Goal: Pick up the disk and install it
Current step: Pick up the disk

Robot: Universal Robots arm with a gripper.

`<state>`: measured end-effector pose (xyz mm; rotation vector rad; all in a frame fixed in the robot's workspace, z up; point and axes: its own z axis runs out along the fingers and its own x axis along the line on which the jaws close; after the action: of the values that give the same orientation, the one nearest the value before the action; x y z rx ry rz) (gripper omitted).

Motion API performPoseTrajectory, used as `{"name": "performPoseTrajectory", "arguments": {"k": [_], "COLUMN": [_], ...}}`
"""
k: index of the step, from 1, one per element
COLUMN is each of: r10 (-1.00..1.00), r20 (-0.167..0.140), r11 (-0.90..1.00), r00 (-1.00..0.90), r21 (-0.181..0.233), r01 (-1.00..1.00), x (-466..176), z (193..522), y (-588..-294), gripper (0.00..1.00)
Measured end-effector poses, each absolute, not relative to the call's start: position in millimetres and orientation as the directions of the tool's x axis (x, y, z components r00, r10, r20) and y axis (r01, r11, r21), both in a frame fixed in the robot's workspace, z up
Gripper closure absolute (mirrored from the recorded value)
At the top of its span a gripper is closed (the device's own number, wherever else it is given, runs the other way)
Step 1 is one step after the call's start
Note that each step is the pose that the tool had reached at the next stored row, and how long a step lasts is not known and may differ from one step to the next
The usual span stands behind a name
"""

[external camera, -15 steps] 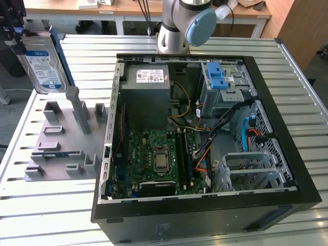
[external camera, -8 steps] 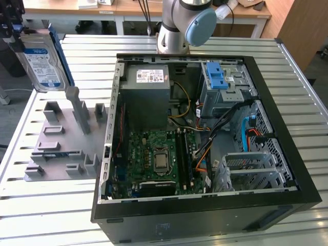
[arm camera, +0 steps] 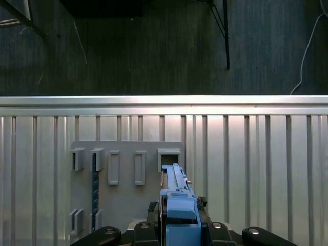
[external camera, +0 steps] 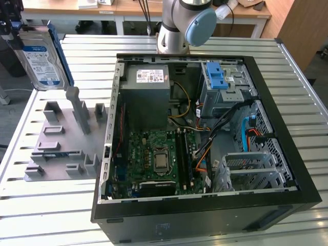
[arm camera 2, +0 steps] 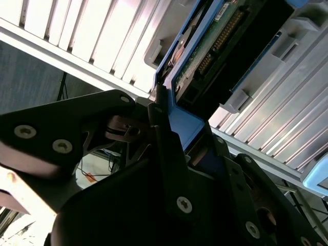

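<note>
Silver-metal disk (external camera: 43, 59), blue plastic frame, clamped in black gripper (arm camera: 180, 228).

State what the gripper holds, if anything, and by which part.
The gripper holds the disk by one end of its blue bracket.

Count: one computer case (external camera: 205, 215). Inside the case: one power supply (external camera: 151, 100), one motherboard (external camera: 154, 159), one blue latch piece (external camera: 218, 77). Beside the case: one grey fixture plate (external camera: 69, 142), one disk (external camera: 43, 59).
</note>
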<state>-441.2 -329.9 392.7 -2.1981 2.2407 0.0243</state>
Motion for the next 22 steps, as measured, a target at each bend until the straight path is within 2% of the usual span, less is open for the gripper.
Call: {"name": "performPoseTrajectory", "arguments": {"k": [22], "r10": [-1.000], "r20": [-0.013], "r11": [0.019], "r00": [-0.019], "r21": [0.009], "r01": [-1.000], "x": [-441.2], "z": [409.6], "y": [-329.9], "gripper": [0.64]}}
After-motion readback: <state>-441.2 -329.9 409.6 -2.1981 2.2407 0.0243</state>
